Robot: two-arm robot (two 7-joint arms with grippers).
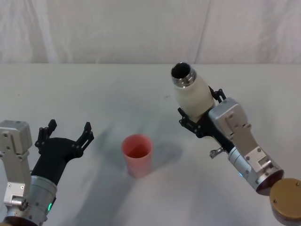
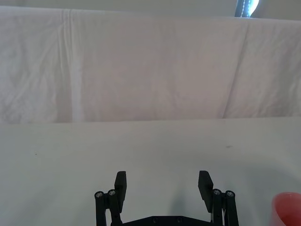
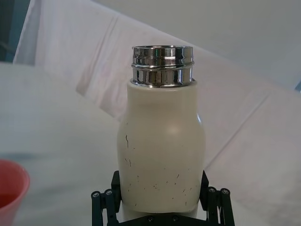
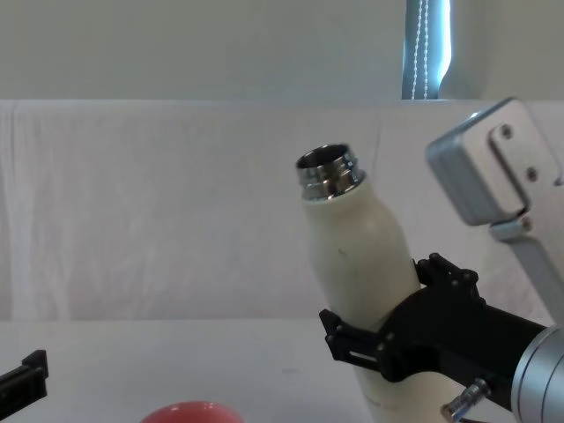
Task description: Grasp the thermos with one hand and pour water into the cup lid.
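So the thermos [image 1: 192, 94] is held up off the worktop [image 1: 94, 94] by the right hand [image 1: 200, 120], whose black fingers are clamped around the lower body on both sides. It's tilted a bit toward the robot's left, and the open steel neck is pointed up and leftward; no cap is seen on it. In the right wrist view the thermos [image 3: 162, 150] is framed between the fingers, with small dark scuffs speckled over the cream paint.

The cup lid [image 1: 137, 154] is stood upright on the worktop, mouth up, between the two arms and lower-left of the thermos, well apart from it. Nothing is placed between them.

The left hand [image 1: 66, 136] is parked just left of the cup lid, fingers spread wide and nothing held. A creased white cloth backdrop [image 4: 159, 211] is hung behind the worktop.
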